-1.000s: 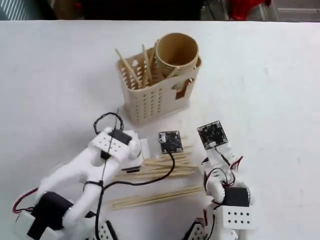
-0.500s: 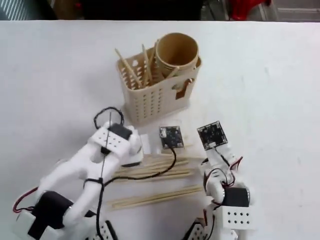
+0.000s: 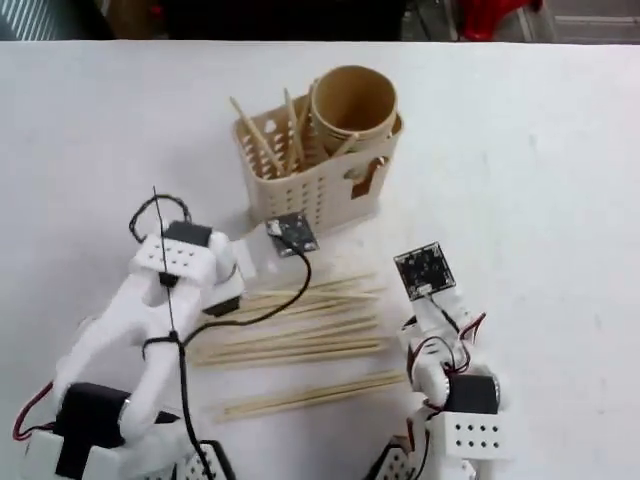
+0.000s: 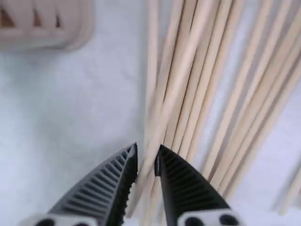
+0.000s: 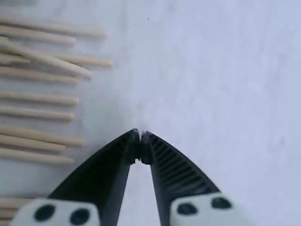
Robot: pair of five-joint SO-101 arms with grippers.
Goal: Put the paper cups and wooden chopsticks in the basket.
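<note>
Cups look sorted: the paper cups (image 3: 352,105) sit nested in the right half of the basket (image 3: 310,200), and a few standing chopsticks (image 3: 262,135) lean in its left half. So I'd say it's chopstick duty now.

The left gripper (image 4: 146,153) is at the left end of the loose chopsticks (image 3: 310,325), which lie on the worktop (image 3: 520,180) just near of the basket. Its fingers are almost closed, pinching a single chopstick (image 4: 188,61). My guess at the next move: lift it, carry it far-right over the basket, tip it upright, let go.

The right gripper (image 5: 140,141) hangs over bare worktop just right of the chopstick ends, fingers pressed together on nothing.

Hard to tell:
- whether that pinch has one chopstick or two
- how many cups are stacked
- what the left fingers are doing from above, since the wrist covers them
</note>
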